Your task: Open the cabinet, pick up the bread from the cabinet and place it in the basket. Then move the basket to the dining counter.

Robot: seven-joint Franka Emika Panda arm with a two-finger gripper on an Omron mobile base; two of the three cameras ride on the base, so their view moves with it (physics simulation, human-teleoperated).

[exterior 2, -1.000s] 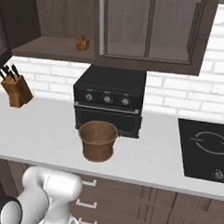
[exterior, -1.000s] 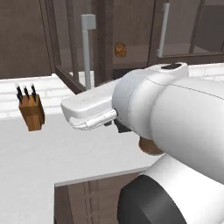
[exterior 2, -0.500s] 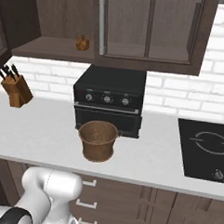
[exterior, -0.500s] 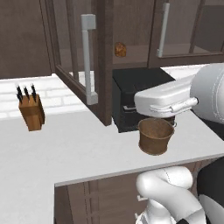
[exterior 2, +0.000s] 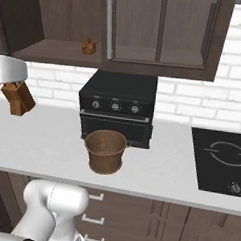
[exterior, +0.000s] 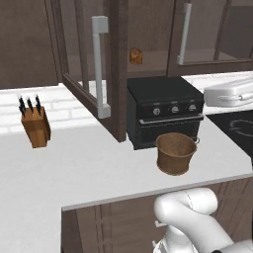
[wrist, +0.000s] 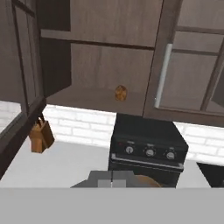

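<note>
1. Pincer (wrist: pixel 112 183) is fully closed with nothing between the fingers; in the hand view its dark tips sit together at the bottom edge, aimed toward the cabinet shelf and the oven below it.
2. Cabinet (exterior 2: pixel 162 29) has its left door (exterior: pixel 89 69) swung out toward the robot, so the shelf behind it is exposed (the right door with its grey bar handle (exterior 2: pixel 109 26) remains closed). Opening looks done, judging from that.
3. Bread (exterior 2: pixel 88 45) sits upright on the open shelf, near its front edge, just left of the closed door's handle; nothing touches it. Also seen as a small tan lump in the hand view (wrist: pixel 121 92).
4. Basket (exterior 2: pixel 105 151) stands upright on the worktop (exterior 2: pixel 46 143) right in front of the black oven (exterior 2: pixel 118 107), mouth up and nothing visible inside. Placed almost below the bread, so the drop is short.
5. Knife block (exterior 2: pixel 17 98) is well to the left on the worktop, apart from the basket, out of the likely path.
6. Next step, my guess: jaws must spread before reaching up to the shelf, since a closed pincer can't take the loaf.
7. Risk: the open door hangs beside the reach line, so the arm could clip it.
</note>
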